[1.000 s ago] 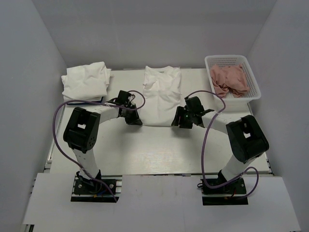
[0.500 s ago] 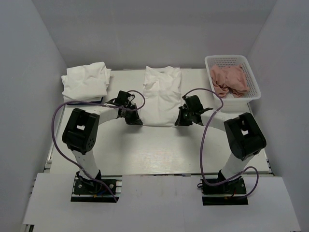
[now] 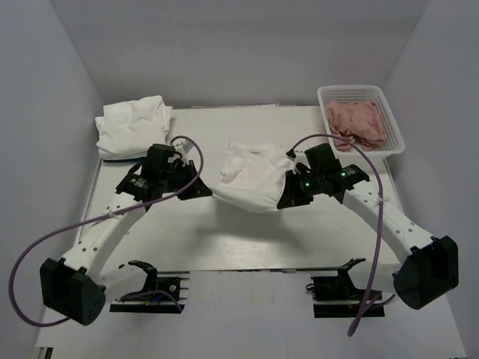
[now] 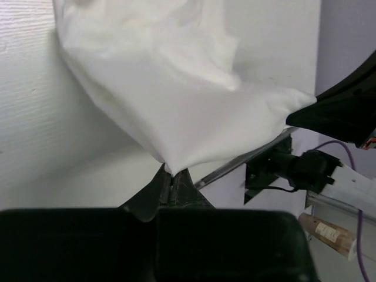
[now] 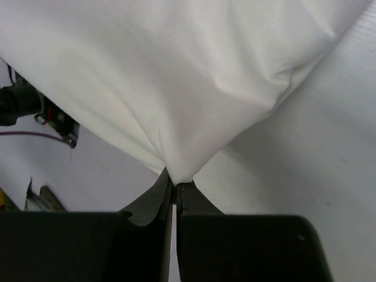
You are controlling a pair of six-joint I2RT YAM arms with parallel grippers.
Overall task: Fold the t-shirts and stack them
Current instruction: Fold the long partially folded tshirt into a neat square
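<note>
A white t-shirt hangs lifted over the middle of the table, its near edge stretched between both grippers and its far part folded back. My left gripper is shut on the shirt's left corner. My right gripper is shut on its right corner. The cloth sags between them, and it fills the upper part of the right wrist view. A folded white t-shirt bundle lies at the back left of the table.
A white plastic basket at the back right holds crumpled pink cloth. Grey walls close in the table on three sides. Purple cables loop from both arms. The arm bases stand at the near edge.
Both grippers have closed on the near corners of the flat shirt and lifted them up and toward the near side. The shirt's near half has come off the table.
</note>
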